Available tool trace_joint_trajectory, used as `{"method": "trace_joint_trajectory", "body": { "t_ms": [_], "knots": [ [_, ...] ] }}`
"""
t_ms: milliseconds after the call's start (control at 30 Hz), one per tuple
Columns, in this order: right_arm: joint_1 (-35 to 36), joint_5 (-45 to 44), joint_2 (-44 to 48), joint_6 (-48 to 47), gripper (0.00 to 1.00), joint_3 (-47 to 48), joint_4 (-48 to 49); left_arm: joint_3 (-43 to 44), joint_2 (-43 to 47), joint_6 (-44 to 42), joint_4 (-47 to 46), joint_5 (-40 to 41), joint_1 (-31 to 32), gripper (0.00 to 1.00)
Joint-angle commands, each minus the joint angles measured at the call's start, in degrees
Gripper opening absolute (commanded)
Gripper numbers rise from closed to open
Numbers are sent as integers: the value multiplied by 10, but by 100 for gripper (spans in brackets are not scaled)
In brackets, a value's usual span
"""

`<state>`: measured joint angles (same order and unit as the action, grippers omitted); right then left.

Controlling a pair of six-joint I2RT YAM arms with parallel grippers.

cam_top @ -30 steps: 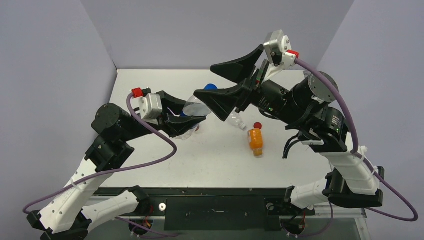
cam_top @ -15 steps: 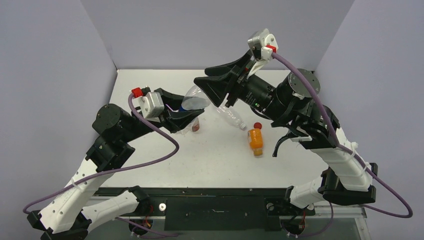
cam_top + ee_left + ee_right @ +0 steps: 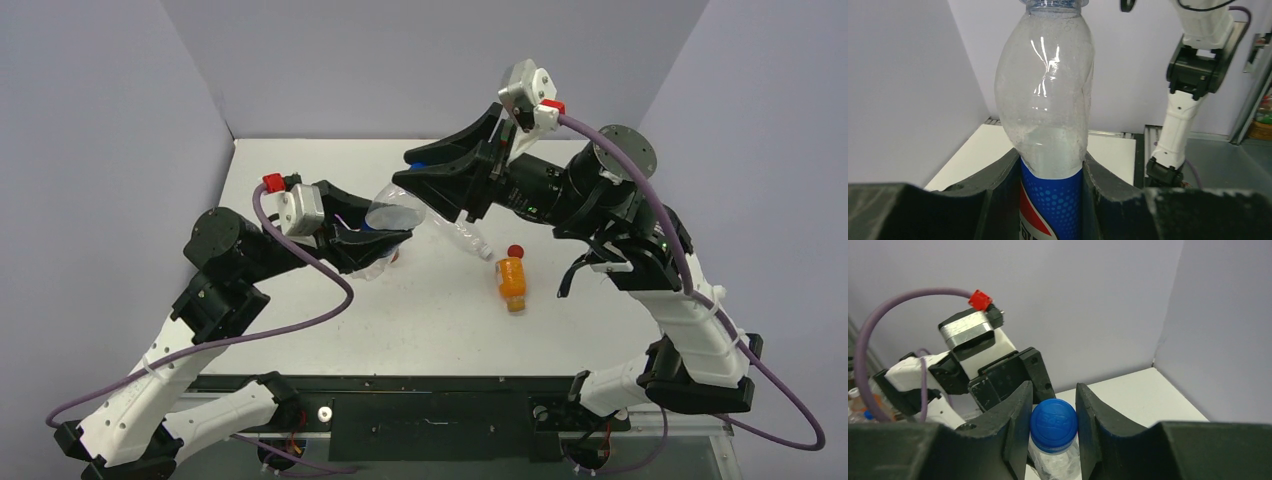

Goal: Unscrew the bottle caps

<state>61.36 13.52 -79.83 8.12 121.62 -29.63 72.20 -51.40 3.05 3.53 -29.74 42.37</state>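
A clear bottle with a blue Pepsi label (image 3: pixel 1048 115) is held off the table, tilted, with my left gripper (image 3: pixel 1050 185) shut on its labelled middle. In the top view that bottle (image 3: pixel 393 213) leans from my left gripper (image 3: pixel 378 240) up to my right gripper (image 3: pixel 408 170). My right gripper (image 3: pixel 1053 416) is shut on its blue cap (image 3: pixel 1053 422), one finger on each side. A clear unlabelled bottle (image 3: pixel 468 238) lies on the table. The squat orange bottle (image 3: pixel 512 282) lies nearby with a red cap (image 3: pixel 515 251) beside its base.
A short bottle with a reddish label (image 3: pixel 391 257) shows partly under my left gripper. The white table (image 3: pixel 330 170) is bounded by grey walls at left, back and right. My left wrist housing (image 3: pixel 973 340) sits close behind the cap.
My right gripper, open a second ago, has shifted onto the bottle's top and shut on the blue cap. The left gripper has kept hold of the Pepsi bottle.
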Motion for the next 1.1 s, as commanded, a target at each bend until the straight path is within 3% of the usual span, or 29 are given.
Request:
{"method": "trace_joint_trajectory", "body": {
  "t_ms": [0,267,533,700,767,900,967,1033,1067],
  "knots": [
    [-47,203,29,11,0,-7,38,34,-3,63,-21,-110,0,0],
    [-99,349,24,57,0,-10,90,55,-17,78,18,-180,0,0],
    [-112,320,53,47,0,-19,87,41,-15,71,28,-186,-5,0],
    [-155,316,70,73,0,-21,107,19,-1,52,29,-182,-7,0],
    [-184,271,85,77,0,-47,107,12,7,36,31,-169,-9,0],
    [-282,79,126,115,0,-155,98,-4,19,0,47,-144,-10,0],
    [-325,-45,131,138,0,-217,70,-14,26,-12,47,-120,-9,0],
    [-352,-270,137,164,0,-291,39,-25,32,-10,38,-72,-9,0],
    [-367,-297,141,171,0,-349,43,-33,34,-7,34,-58,-10,0]
  ]
}}
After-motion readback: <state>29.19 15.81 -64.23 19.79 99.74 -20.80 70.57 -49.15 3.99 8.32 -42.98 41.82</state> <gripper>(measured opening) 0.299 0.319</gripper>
